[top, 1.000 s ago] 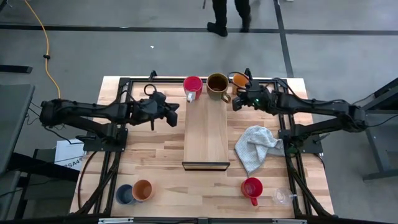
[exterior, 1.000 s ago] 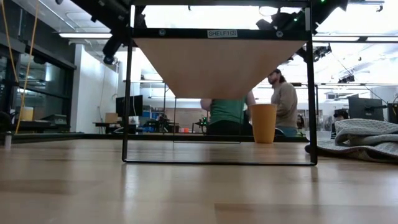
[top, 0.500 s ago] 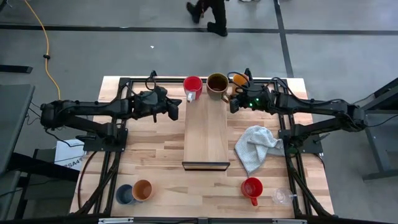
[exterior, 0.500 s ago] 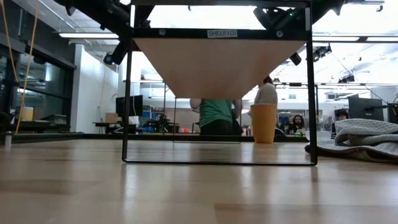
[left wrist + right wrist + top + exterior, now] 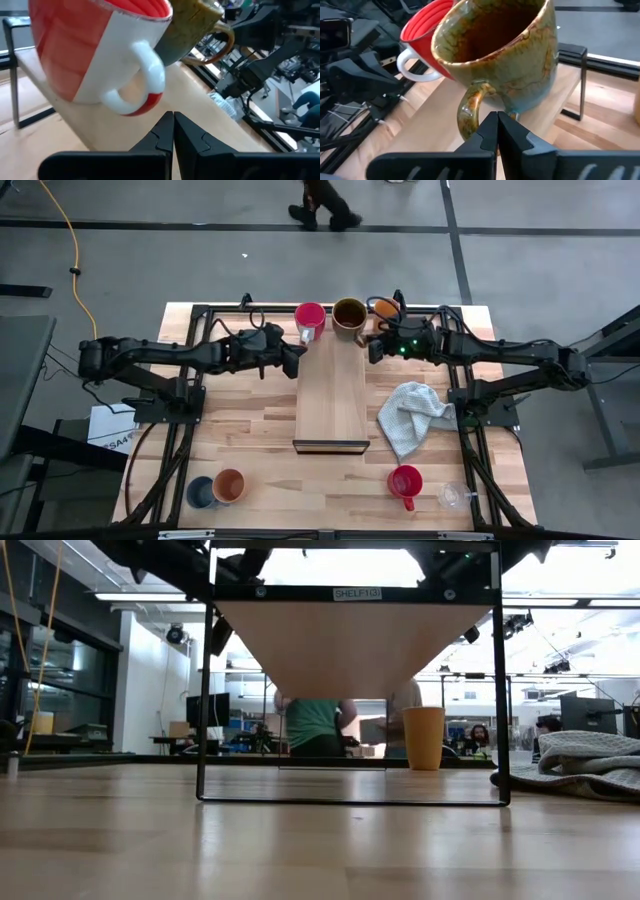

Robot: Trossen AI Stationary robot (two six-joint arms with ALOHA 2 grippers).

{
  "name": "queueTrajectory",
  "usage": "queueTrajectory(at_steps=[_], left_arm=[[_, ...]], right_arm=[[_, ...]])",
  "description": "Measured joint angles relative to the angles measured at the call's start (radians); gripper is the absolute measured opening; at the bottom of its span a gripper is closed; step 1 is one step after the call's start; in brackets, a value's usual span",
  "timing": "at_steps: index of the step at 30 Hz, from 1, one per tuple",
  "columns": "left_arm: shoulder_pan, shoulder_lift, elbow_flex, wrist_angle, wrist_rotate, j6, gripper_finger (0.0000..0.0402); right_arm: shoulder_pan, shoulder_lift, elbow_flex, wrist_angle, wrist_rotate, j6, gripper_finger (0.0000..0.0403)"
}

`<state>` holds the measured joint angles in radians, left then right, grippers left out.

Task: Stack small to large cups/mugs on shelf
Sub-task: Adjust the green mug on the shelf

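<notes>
Both empty, red mug (image 5: 310, 316) and olive mug (image 5: 350, 313) top the shelf (image 5: 333, 390); both claws clenched

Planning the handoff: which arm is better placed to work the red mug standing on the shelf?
Left. The left gripper sits shut just beside the red mug; the right gripper faces the olive mug.

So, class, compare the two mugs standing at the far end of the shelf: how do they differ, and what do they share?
The red mug is smaller, with a white side and a white handle; the olive-brown mug is larger, with a mottled glaze and a handle of its own colour. The red mug sits nearer the left gripper, the olive-brown mug nearer the right gripper. Both stand upright on the shelf, side by side.
</notes>
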<state>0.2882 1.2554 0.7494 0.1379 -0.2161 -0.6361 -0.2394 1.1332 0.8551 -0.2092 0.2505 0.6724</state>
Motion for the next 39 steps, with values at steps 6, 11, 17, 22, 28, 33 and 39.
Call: queueTrajectory(at_steps=[6,11,17,22,28,33,39], left_arm=[[0.000,-0.005,0.000,0.031,0.048,0.001,0.0000],[0.000,-0.046,0.026,-0.005,0.108,0.062,0.0000],[0.000,-0.097,0.114,-0.182,0.050,0.163,0.0000],[0.001,-0.097,0.192,-0.301,-0.013,0.237,0.0000],[0.001,-0.097,0.208,-0.311,-0.013,0.266,0.0000],[0.000,-0.097,0.208,-0.336,-0.027,0.266,0.0000],[0.000,-0.097,0.208,-0.352,-0.028,0.262,0.0000]], right_arm=[[0.018,0.000,0.000,0.004,0.002,0.005,0.0000],[0.018,0.000,0.000,0.026,0.003,0.011,0.0000],[0.018,0.000,0.000,0.058,0.003,0.014,0.0000],[0.020,0.014,0.000,0.063,0.003,0.036,0.0000],[0.031,0.093,0.000,0.128,0.004,0.054,0.0000],[0.031,0.129,0.000,0.181,0.010,0.072,0.0000],[0.031,0.131,0.000,0.182,0.066,0.070,0.0000]])
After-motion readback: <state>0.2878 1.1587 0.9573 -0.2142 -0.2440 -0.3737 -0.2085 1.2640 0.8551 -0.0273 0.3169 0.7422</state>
